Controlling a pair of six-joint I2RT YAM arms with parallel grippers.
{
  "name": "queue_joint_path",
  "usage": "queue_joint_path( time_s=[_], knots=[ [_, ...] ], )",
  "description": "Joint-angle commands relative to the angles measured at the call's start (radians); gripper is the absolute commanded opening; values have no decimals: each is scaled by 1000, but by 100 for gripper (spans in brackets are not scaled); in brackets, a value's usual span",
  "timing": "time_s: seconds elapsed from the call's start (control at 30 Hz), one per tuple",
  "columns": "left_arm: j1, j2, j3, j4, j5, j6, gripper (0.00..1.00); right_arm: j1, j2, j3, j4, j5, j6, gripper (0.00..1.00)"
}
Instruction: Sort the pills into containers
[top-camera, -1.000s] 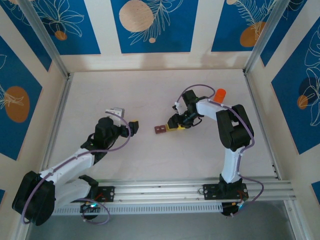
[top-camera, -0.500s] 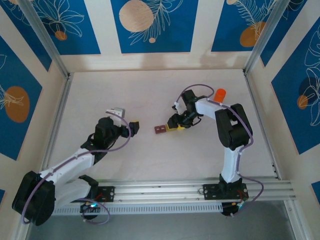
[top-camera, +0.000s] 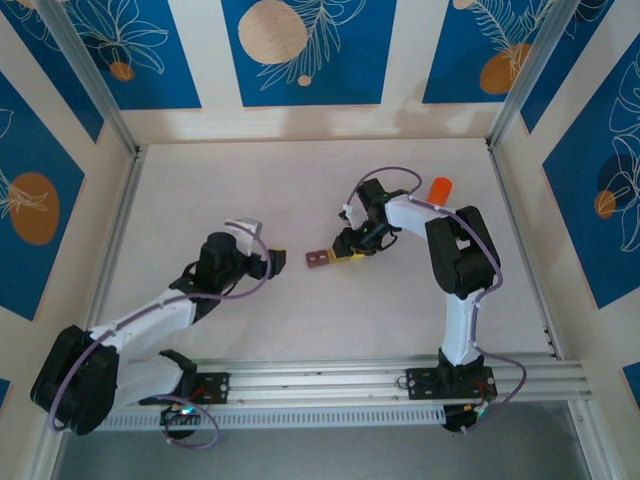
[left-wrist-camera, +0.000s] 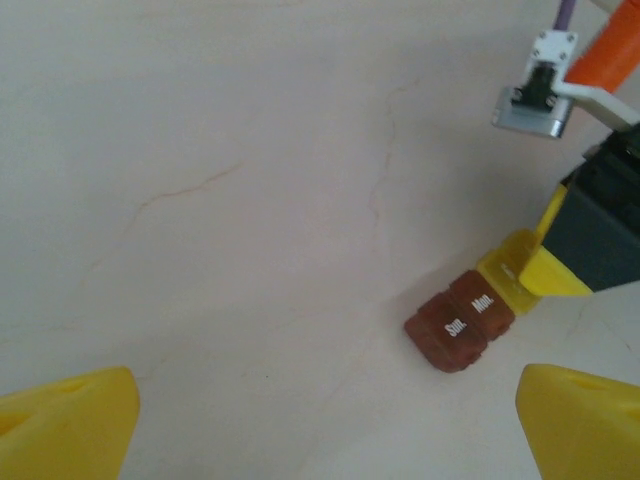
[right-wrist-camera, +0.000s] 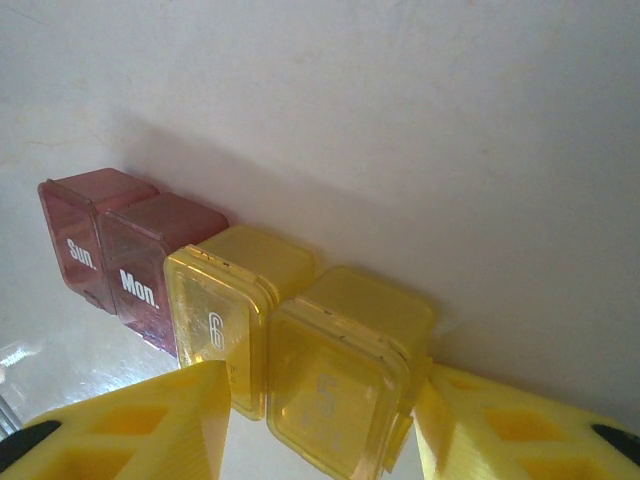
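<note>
The containers are a short strip of joined cells on the table. Two are reddish-brown (top-camera: 318, 259), marked "Sun." and "Mon." (right-wrist-camera: 110, 245). Two are yellow (top-camera: 345, 256), with faint markings, lids closed. My right gripper (top-camera: 356, 246) is half open and closing. Its yellow fingers (right-wrist-camera: 135, 425) straddle the second yellow cell, and the right finger touches that cell's side. My left gripper (top-camera: 275, 262) is open and empty, its fingertips (left-wrist-camera: 65, 425) wide apart, just left of the strip (left-wrist-camera: 460, 320). I see no pills.
An orange cylindrical bottle (top-camera: 440, 187) stands behind the right arm, near the back right. The right arm's wrist and cable (left-wrist-camera: 540, 90) reach over the strip. Patterned blue walls and aluminium rails enclose the table (top-camera: 230, 190).
My left gripper has moved right, closer to the brown cells. The right gripper and the strip have shifted slightly left.
</note>
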Motion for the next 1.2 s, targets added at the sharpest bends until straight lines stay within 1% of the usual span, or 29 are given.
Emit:
queue_joint_path(
  time_s=[0.0, 0.13, 0.2, 0.23, 0.33, 0.5, 0.6, 0.7, 0.77, 0.87, 0.97, 1.1, 1.17],
  knots=[
    [-25, 63, 74, -44, 81, 60, 96, 7, 38, 2, -33, 53, -16, 49],
    [-36, 172, 130, -41, 169, 138, 90, 4, 48, 18, -42, 62, -13, 49],
    [-37, 228, 163, -51, 219, 203, 78, 3, 57, 31, -51, 62, -12, 49],
    [-36, 252, 186, -66, 246, 233, 73, 2, 61, 40, -58, 61, -10, 49],
    [-36, 309, 240, -122, 319, 334, 72, -5, 72, 60, -75, 55, -8, 48],
    [-38, 360, 347, -274, 374, 476, 72, -16, 85, 88, -95, 34, -4, 47],
    [-43, 369, 397, -365, 346, 575, 71, -22, 92, 100, -100, 26, 1, 46],
    [-48, 356, 382, -385, 336, 706, 73, -25, 98, 106, -104, 19, -1, 45],
    [-53, 354, 374, -389, 335, 758, 75, -26, 99, 107, -100, 16, -2, 45],
    [-64, 377, 384, -405, 316, 782, 76, -27, 101, 107, -95, 13, -3, 44],
    [-78, 419, 415, -443, 268, 807, 76, -28, 103, 109, -90, 16, -1, 44],
    [-84, 475, 470, -494, 225, 788, 76, -27, 102, 108, -88, 19, -2, 43],
    [-89, 498, 481, -492, 218, 787, 76, -25, 100, 105, -86, 22, -3, 43]
  ],
)
